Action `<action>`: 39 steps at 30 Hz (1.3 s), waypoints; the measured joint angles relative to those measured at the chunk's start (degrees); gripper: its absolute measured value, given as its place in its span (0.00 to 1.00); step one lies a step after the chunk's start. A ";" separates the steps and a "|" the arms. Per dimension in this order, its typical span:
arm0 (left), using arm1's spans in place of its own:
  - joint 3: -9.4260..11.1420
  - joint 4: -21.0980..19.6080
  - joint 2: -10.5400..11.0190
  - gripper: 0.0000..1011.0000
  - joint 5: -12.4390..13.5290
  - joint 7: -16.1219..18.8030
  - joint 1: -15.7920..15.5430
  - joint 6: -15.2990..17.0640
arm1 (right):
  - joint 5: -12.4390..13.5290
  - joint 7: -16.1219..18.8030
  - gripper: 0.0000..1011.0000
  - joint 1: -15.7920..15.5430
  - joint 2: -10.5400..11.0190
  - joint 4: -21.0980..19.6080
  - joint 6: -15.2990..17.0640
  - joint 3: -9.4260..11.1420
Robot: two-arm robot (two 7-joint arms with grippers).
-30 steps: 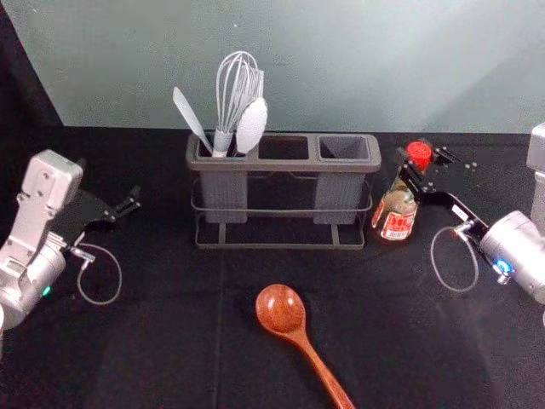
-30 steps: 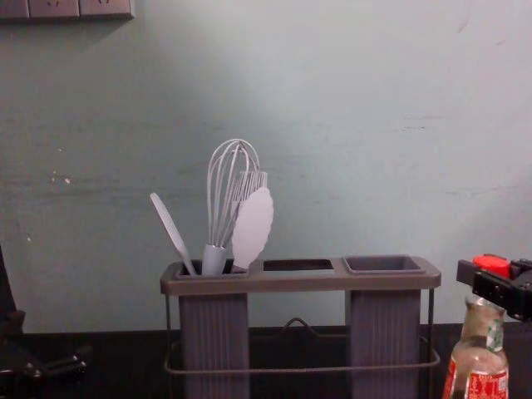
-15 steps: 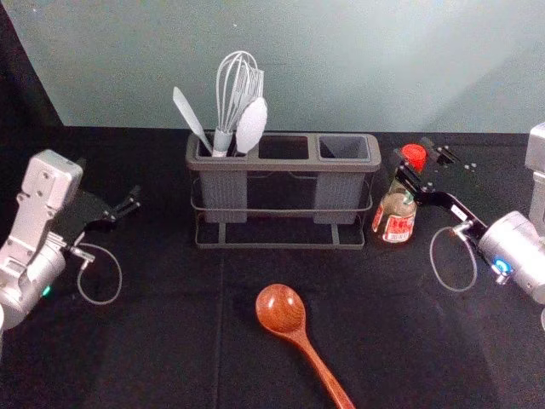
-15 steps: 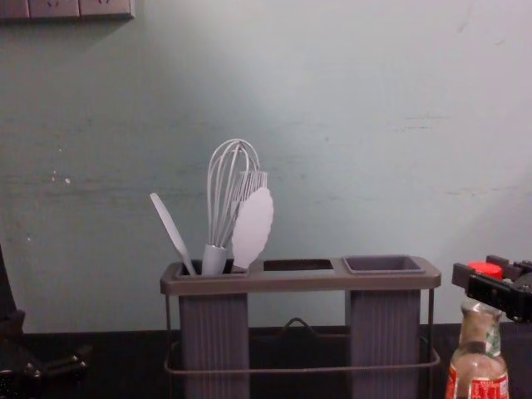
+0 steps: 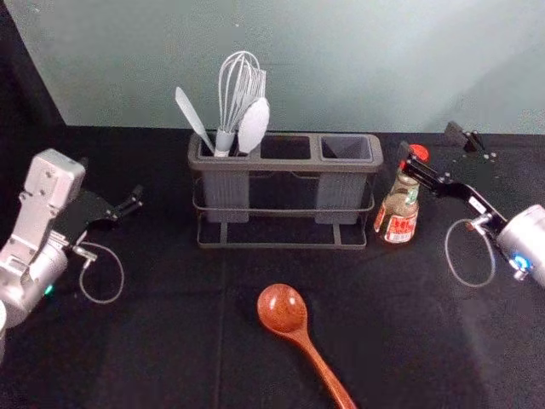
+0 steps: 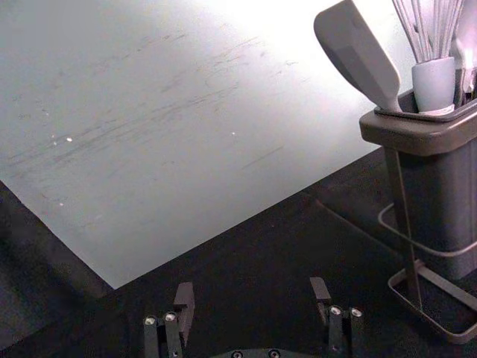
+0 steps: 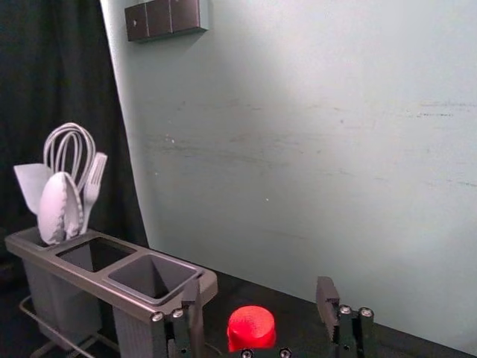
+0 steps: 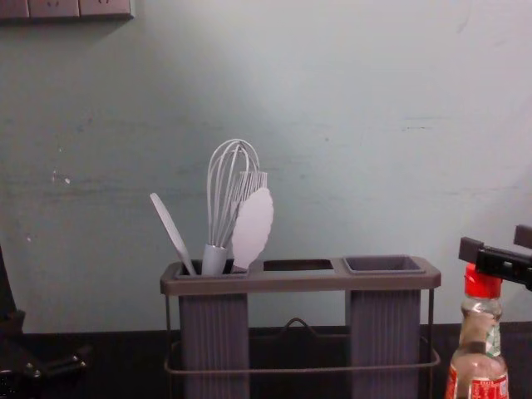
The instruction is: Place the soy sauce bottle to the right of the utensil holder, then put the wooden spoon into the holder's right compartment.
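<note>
Head view puts the soy sauce bottle [image 5: 400, 209] upright on the desk [image 5: 153, 341], just beside the utensil holder [image 5: 285, 165] on its right, so the first placement looks done. Standing on its base, it needs no support from the right claw [image 7: 258, 289], whose fingers are spread wide near the red cap [image 7: 251, 327], gripping nothing. That wide opening would let the claw rise clear of the bottle; whether a finger touches the cap cannot be told. A sideways move begun too low could catch the cap and tip the bottle.

The left claw [image 6: 251, 286] is open too, parked off the holder's left side, where it leaves the working area free.

The wooden spoon [image 5: 302, 336] lies in front of the holder, bowl towards it and handle running to the near edge. The right compartment [image 5: 347, 147] is empty, giving the handle a free way in, while the whisk [image 5: 240, 89] and other pale utensils share the left one. The next step is probably for the right claw to lift away and take the spoon near its neck, since a hold there would leave the handle free to turn downward. A low grip might foul the rim.
</note>
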 joint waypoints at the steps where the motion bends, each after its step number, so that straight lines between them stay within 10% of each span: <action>1: 0.00 0.00 0.00 1.00 0.00 0.00 0.00 0.00 | -0.04 -0.33 0.98 -0.58 0.28 -1.09 0.49 0.16; 20: 0.00 0.00 0.00 1.00 0.00 0.00 0.00 0.00 | -4.05 -4.91 0.99 -13.22 2.42 -17.41 4.98 0.12; 39: 0.00 0.00 0.00 1.00 0.00 0.00 0.00 0.00 | -9.34 -6.74 0.99 -18.53 -0.60 -21.99 9.60 -7.18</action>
